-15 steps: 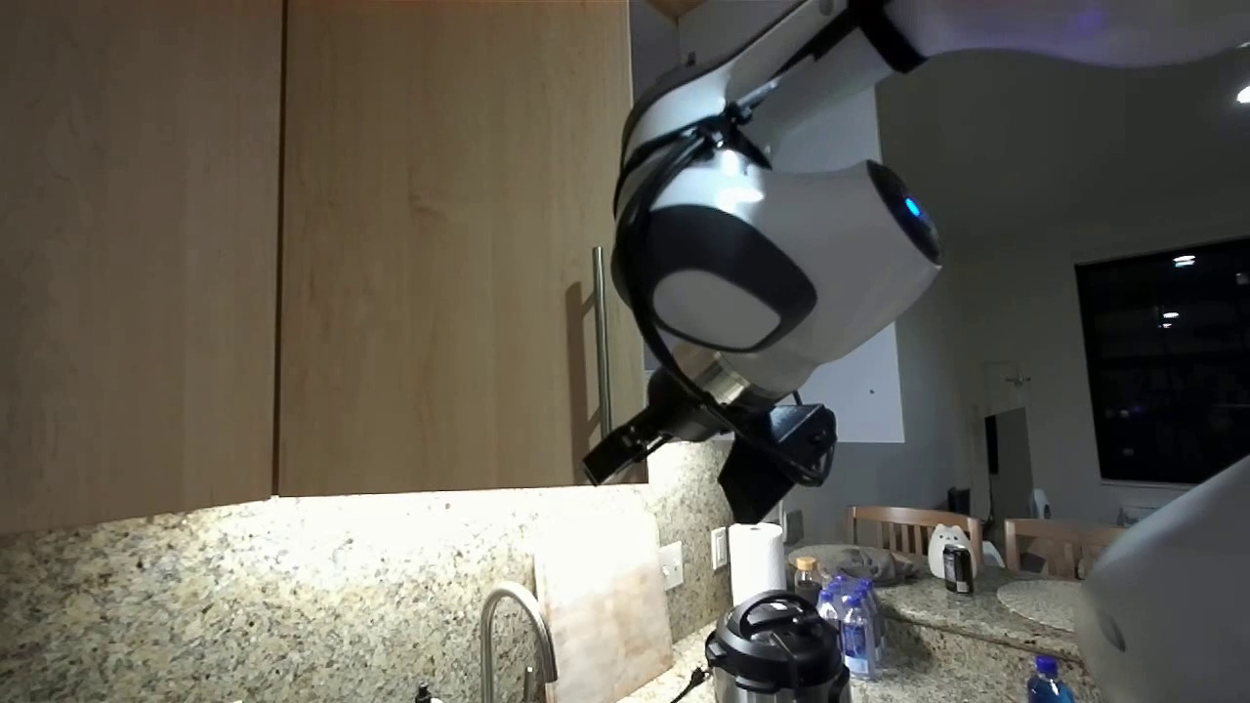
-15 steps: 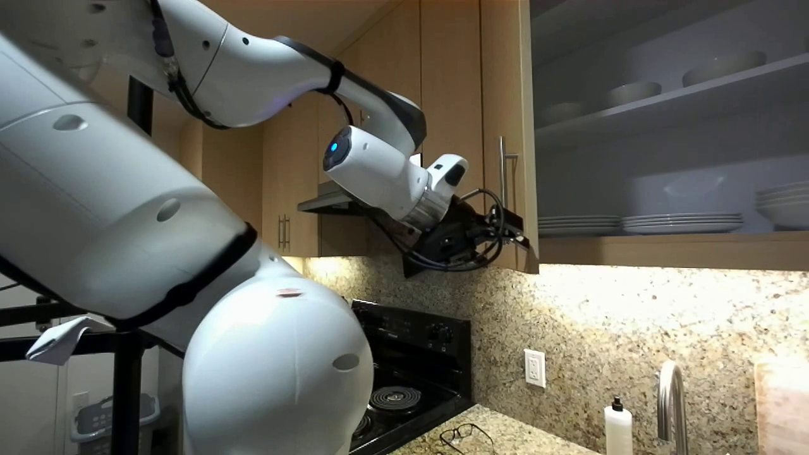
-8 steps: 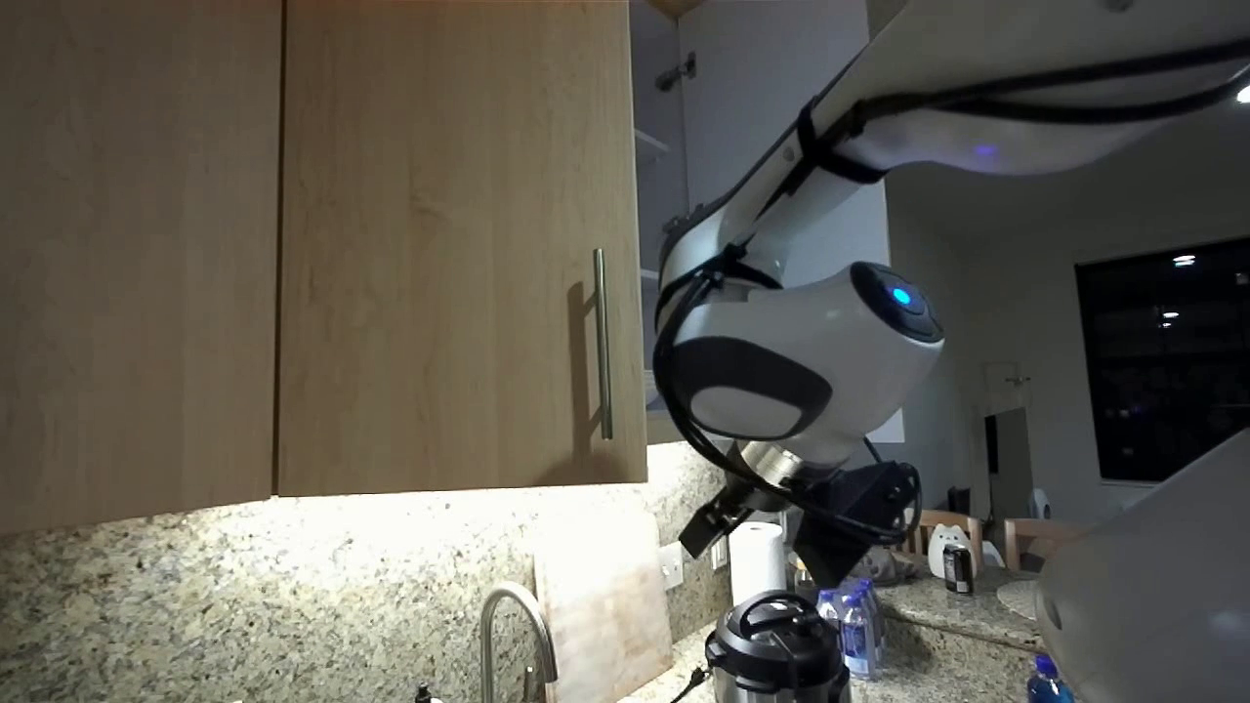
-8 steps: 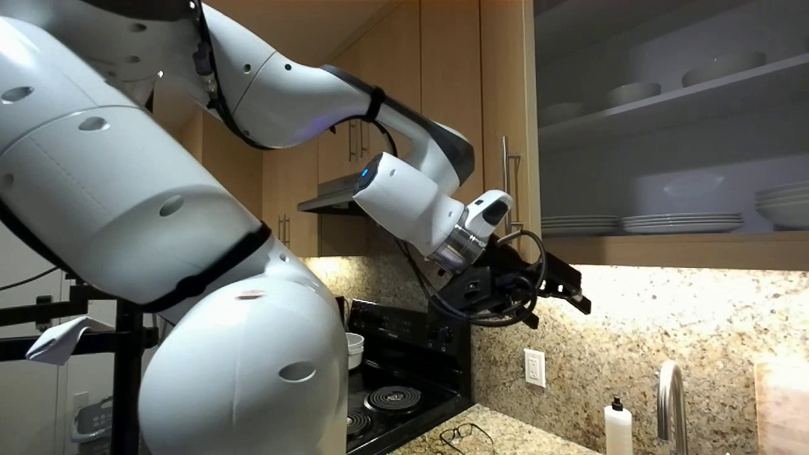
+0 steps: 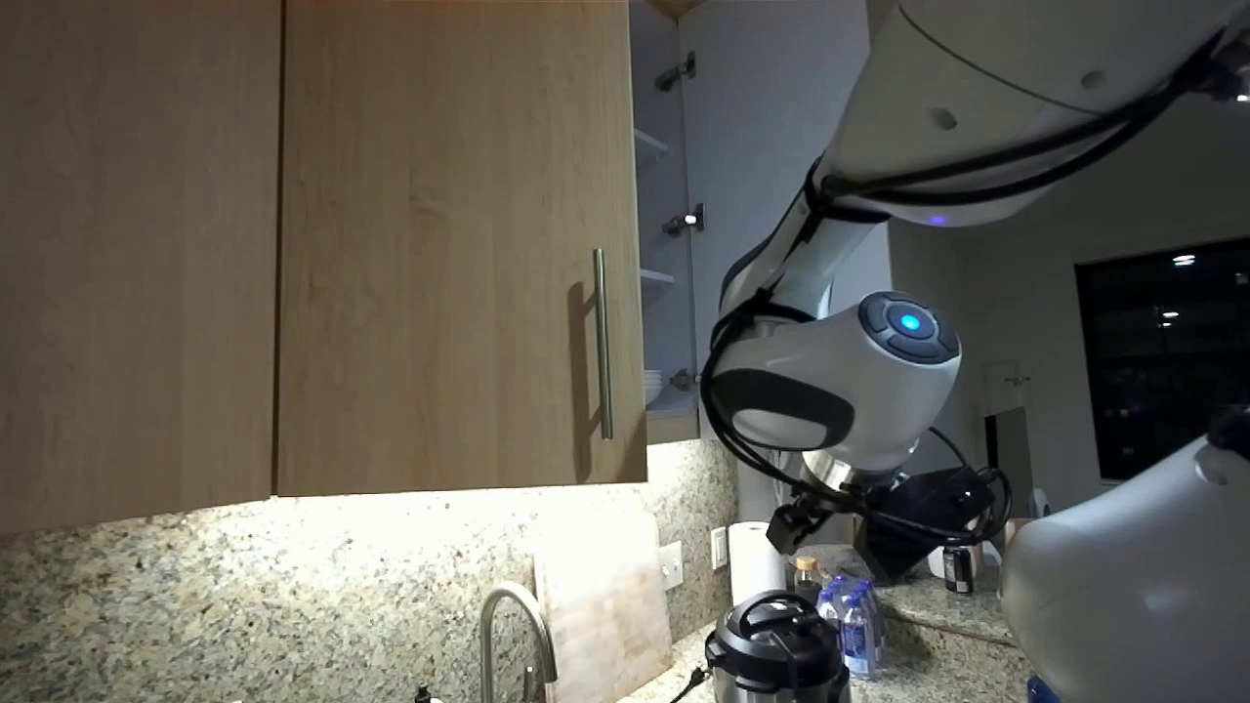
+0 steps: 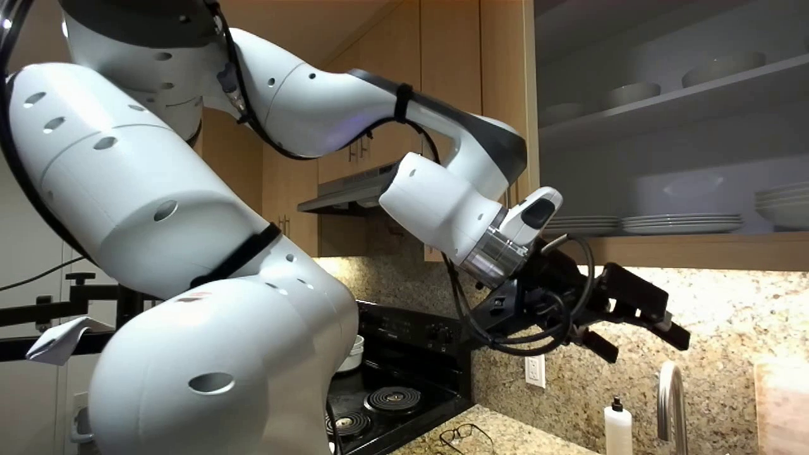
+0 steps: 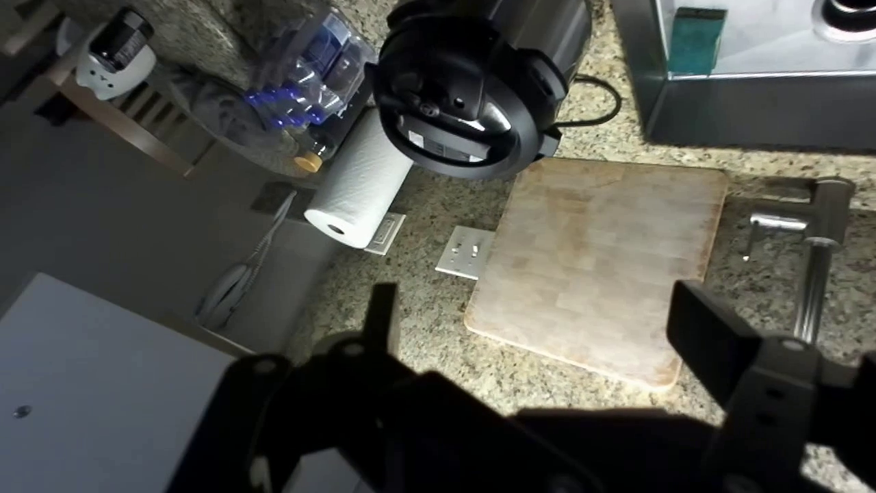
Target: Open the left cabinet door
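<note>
One plain wood panel point(image 5: 137, 244): no handle. Leave it alone.
Left cabinet door point(image 5: 439, 244): directly right of that panel, appears swung outward; the cabinet interior point(image 5: 667, 322) shows past its free edge. I cannot tell the exact angle. I judge the opening done, or nearly so.
Bar handle point(image 5: 603, 342): upright near the free edge; nothing grips it. If more swing is wanted, hook it here and pull along the hinge arc, not straight back.
Cabinet interior: bowls point(image 6: 634, 94) and plates point(image 6: 682, 222) stand inside. Route no motion through this space.
Pale door panel point(image 5: 771, 98): beyond the interior, partly hidden from me by the arm point(image 5: 986, 117). Whether the two sit close, I cannot tell; move cautiously.
Pressure cooker point(image 5: 778, 640): below the gripper point(image 6: 644, 347) in an exterior view. Avoid a straight descent.
Gripper: right of the door in both exterior views; jaws spread wide apart, nothing held between them. Step in hand, as I judge it: clear the door. Back off slowly, away from the handle, without sweeping sideways into the door edge. Check that the cable point(image 5: 710, 391) cannot snag the handle before any wrist turn.
</note>
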`<state>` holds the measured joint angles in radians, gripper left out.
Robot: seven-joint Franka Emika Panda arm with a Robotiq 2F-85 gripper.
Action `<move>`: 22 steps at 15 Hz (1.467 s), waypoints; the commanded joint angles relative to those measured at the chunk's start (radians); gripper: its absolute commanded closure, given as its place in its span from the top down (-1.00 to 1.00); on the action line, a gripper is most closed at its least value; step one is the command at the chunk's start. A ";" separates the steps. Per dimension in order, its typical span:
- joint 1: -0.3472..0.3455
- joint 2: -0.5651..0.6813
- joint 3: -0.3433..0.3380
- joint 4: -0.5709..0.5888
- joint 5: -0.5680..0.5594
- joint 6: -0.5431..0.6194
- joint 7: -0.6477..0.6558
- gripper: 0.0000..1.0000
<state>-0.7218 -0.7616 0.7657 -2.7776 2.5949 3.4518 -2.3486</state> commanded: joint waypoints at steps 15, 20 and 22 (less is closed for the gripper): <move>0.537 -0.422 -0.572 0.193 -0.546 0.011 -0.220 1.00; 0.757 -0.318 -0.716 0.383 -0.727 0.015 -0.252 1.00; 0.842 -0.256 -0.742 0.425 -0.753 0.017 -0.252 1.00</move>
<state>0.0202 -1.1438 0.0553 -2.4332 1.8883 3.4513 -2.6009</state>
